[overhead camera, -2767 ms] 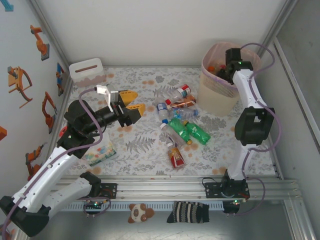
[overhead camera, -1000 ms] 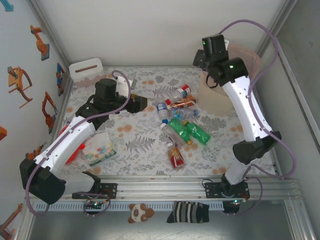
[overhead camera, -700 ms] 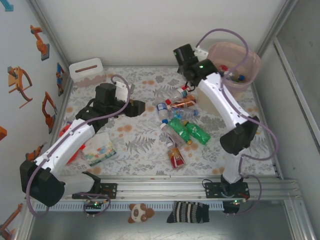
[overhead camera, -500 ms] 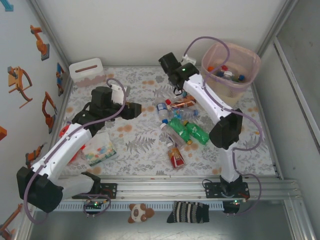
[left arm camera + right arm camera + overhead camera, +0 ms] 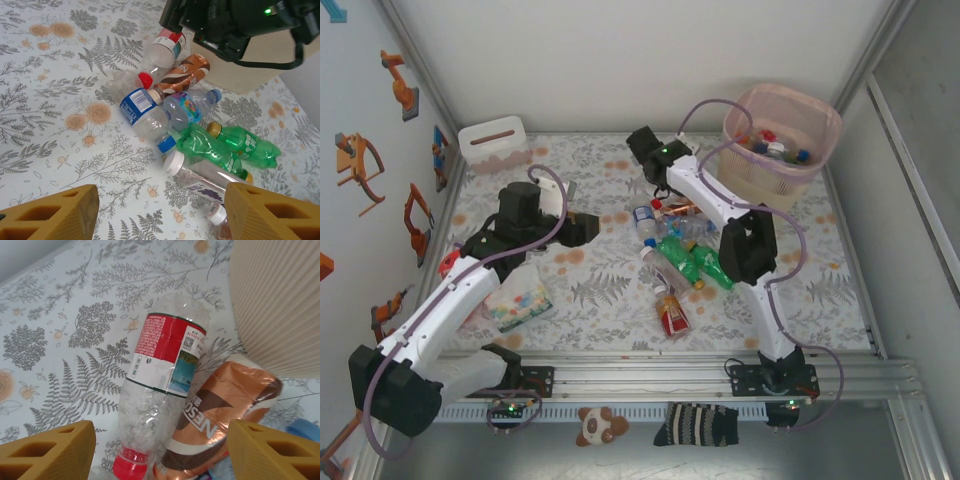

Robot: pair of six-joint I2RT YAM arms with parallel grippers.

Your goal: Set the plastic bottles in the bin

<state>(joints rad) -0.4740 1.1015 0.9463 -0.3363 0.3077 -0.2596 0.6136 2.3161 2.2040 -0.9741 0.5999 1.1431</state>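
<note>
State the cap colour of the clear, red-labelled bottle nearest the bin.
Red cap, clearest in the right wrist view.

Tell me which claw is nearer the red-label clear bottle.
Right. The right claw hangs just above the red-label bottle; the left claw sits farther off to its left, open.

You get bright, even light from above. Shadows beside the plastic bottles (image 5: 150, 117) are soft. Wrist pictures look sharp.
</note>
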